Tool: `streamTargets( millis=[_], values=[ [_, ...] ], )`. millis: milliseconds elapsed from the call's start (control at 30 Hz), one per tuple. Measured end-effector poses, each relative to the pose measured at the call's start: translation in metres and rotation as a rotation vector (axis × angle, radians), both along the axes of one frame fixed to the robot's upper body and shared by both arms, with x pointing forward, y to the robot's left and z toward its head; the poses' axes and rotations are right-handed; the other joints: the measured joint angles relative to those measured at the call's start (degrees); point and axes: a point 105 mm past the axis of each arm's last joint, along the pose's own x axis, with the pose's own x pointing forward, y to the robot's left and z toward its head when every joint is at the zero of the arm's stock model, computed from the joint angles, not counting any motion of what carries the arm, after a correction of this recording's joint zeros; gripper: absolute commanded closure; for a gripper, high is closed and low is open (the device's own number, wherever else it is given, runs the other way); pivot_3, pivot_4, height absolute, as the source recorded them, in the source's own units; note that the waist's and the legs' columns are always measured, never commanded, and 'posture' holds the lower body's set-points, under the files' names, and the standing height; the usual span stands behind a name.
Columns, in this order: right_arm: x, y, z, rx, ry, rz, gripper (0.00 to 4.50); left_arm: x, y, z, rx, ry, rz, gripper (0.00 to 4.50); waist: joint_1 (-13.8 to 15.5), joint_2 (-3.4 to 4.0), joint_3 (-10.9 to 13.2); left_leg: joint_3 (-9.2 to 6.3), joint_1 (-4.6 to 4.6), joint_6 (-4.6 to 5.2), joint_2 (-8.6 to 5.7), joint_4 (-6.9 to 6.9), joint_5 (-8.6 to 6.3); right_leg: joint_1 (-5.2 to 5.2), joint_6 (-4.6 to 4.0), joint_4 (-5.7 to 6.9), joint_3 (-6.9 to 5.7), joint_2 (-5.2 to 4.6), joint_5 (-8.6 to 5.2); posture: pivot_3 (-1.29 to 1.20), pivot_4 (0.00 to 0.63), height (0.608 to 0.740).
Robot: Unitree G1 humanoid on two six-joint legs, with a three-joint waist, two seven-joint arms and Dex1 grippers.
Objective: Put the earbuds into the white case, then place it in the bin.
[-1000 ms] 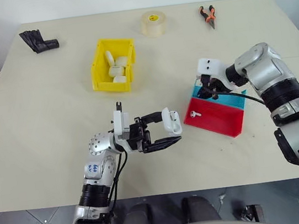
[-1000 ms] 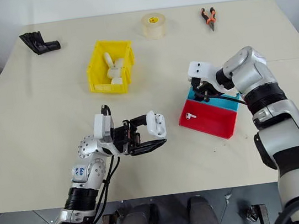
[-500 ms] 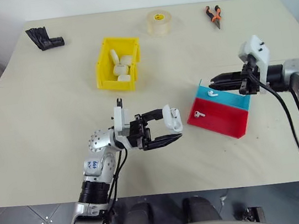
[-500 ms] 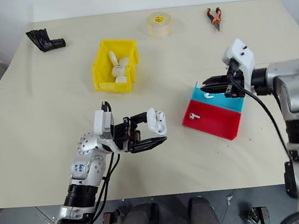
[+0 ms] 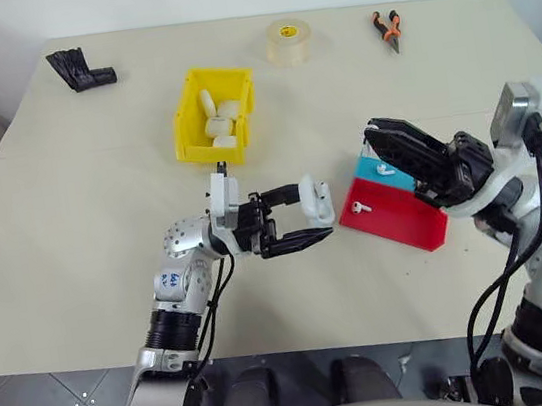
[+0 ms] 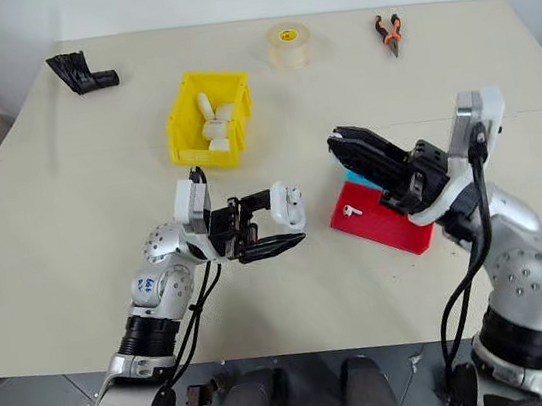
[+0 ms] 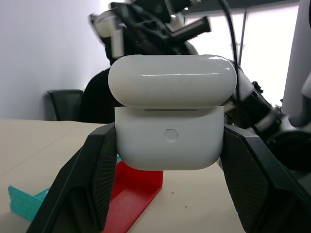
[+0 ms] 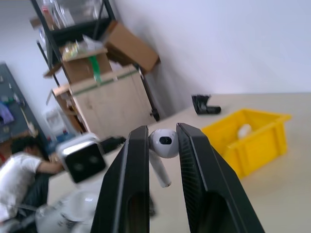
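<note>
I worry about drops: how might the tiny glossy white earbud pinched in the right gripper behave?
The tiny glossy white earbud looks slippery: only its rounded head sits between the right gripper fingers, the stem hanging free. It probably twists or pops out under a harder squeeze. Being so small, it likely weighs next to nothing.

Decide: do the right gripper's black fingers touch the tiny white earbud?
Touching: in the right wrist view, both fingers press the earbud's round head between them.

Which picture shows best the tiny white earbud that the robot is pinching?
The right wrist view: the tiny glossy white earbud sits close up, pinched between the right gripper's two black fingers, stem hanging down. In both eye views the raised gripper hides most or all of it; the left wrist view shows it blurred.
</note>
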Motion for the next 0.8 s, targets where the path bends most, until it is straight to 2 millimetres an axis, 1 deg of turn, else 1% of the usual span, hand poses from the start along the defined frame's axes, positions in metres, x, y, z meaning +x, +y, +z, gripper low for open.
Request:
streamTargets(
  millis=[100,167,400,600,700,800],
  values=[
    [-0.010,0.016,-0.009,0.029,0.034,0.035,4.03,0.002,-0.002,0.006,-0.014,0.005,-0.006,1.72,-0.1,0.00,0.0,0.02,0.03,0.00,0.00,0.00,0.00,0.00,0.00,0.02,0.04,0.02,0.00,0.00,0.150,0.740],
    [-0.013,0.022,-0.014,0.042,0.051,0.049,4.03,0.002,-0.002,0.007,-0.017,0.006,-0.005,1.72,-0.1,0.00,0.0,0.04,0.06,0.00,0.00,-0.01,0.00,0.00,0.00,0.04,0.08,0.03,0.00,0.00,0.150,0.740],
    [-0.017,0.031,-0.019,0.063,0.065,0.075,4.03,0.003,-0.002,0.006,-0.013,0.020,-0.010,1.72,0.0,0.00,0.0,0.03,0.08,0.00,0.00,-0.02,0.00,0.00,0.00,0.03,0.11,0.04,0.00,0.00,0.150,0.740],
    [-0.019,0.032,-0.023,0.050,0.071,0.083,4.03,0.002,-0.003,0.006,-0.014,0.020,-0.015,1.72,-0.1,0.00,0.0,0.04,0.08,0.00,0.00,-0.03,0.00,0.01,0.00,0.02,0.12,0.04,0.00,0.00,0.150,0.740],
    [-0.021,0.036,-0.028,0.052,0.090,0.097,4.03,0.001,-0.004,0.007,-0.017,0.019,-0.022,1.72,-0.1,0.00,0.0,0.04,0.08,0.01,0.00,-0.03,0.00,0.01,0.00,0.02,0.12,0.04,0.00,0.00,0.150,0.740],
    [-0.019,0.035,-0.031,0.058,0.091,0.082,4.03,0.001,-0.004,0.007,-0.017,0.018,-0.026,1.72,0.0,0.00,0.0,0.04,0.09,0.01,-0.01,-0.02,0.00,0.02,0.00,0.02,0.13,0.04,0.00,0.00,0.150,0.740]
  ],
)
